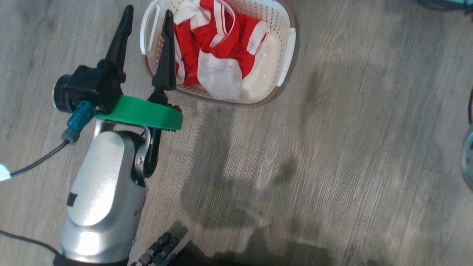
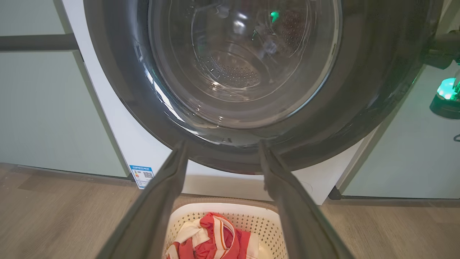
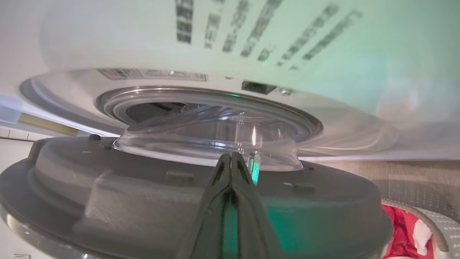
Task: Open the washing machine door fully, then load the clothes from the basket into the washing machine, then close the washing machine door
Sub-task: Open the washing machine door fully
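- Jaws of the left gripper (image 1: 147,14) stand spread and empty at the upper left of the head view, tips over the cream-white perforated plastic basket (image 1: 286,44).
- Right gripper (image 3: 231,158) jaws are pressed together on nothing, with the tips at the bulging glass of the round black-rimmed washing machine door (image 3: 107,194). Whether they touch it cannot be told.
- Red-and-white fabric clothes (image 1: 218,37) lie inside the basket, top centre.
- In the left wrist view, the basket sits bottom centre, before the white front-loading washing machine (image 2: 118,122).

Grey wood-look floor (image 1: 332,147) (shadowed, slightly blurred); pale teal cabinets (image 2: 43,108), apparently glossy.
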